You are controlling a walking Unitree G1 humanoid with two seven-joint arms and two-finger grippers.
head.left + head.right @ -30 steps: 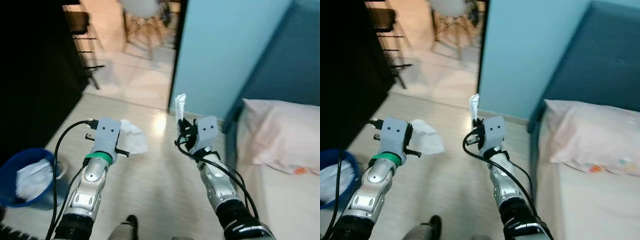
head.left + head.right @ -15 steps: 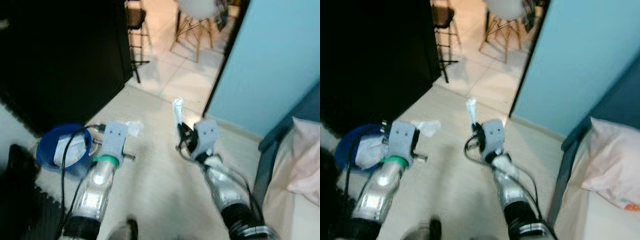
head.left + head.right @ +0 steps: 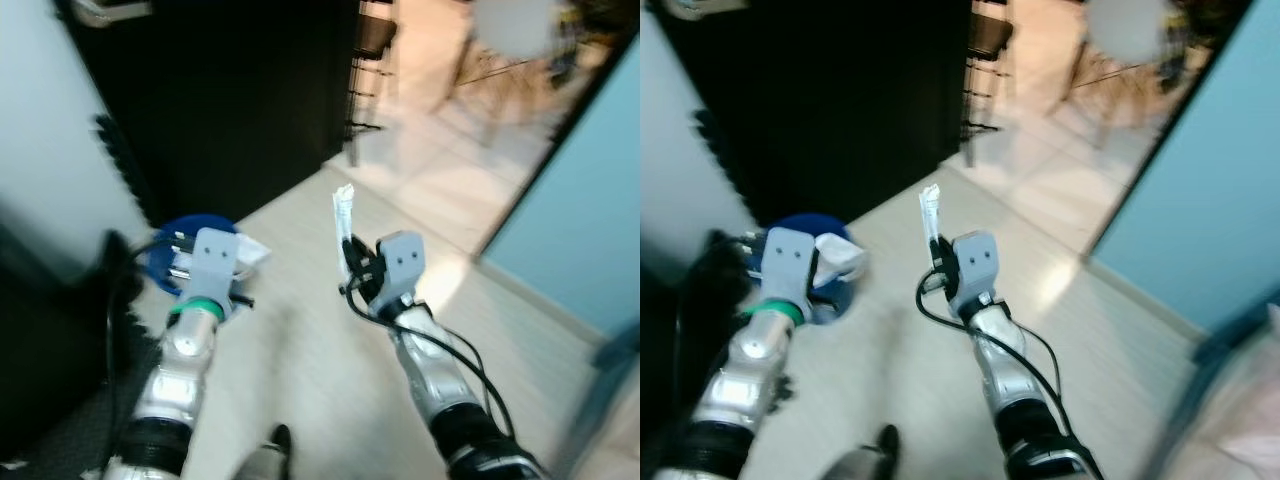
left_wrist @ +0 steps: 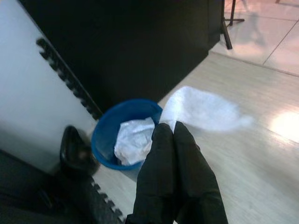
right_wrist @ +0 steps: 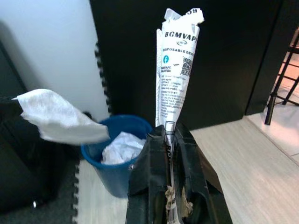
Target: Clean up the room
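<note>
My left gripper [image 4: 169, 129] is shut on a white tissue [image 4: 203, 110], which hangs beside a blue bin [image 4: 125, 133] on the floor. Crumpled white paper [image 4: 133, 140] lies inside the bin. In the eye views the bin [image 3: 190, 236] stands by the dark wall, just beyond the left gripper [image 3: 180, 262] and its tissue [image 3: 837, 258]. My right gripper [image 5: 169, 133] is shut on a tall white printed wrapper [image 5: 176, 74] that stands upright. In the left eye view the wrapper [image 3: 344, 214] rises above the right gripper [image 3: 350, 256], to the right of the bin.
A dark cabinet or wall [image 3: 230, 90] runs behind the bin, with black foam floor mat [image 3: 60, 400] at the left. A doorway opens onto a tiled room with a chair [image 3: 515, 40]. A blue wall [image 3: 590, 190] is at the right. Pale floor [image 3: 300, 370] lies ahead.
The camera has swung left: the bed and pillow are now only partly in the picture and the blue bin now sits just beyond the left gripper. Both grippers still hold their items.
</note>
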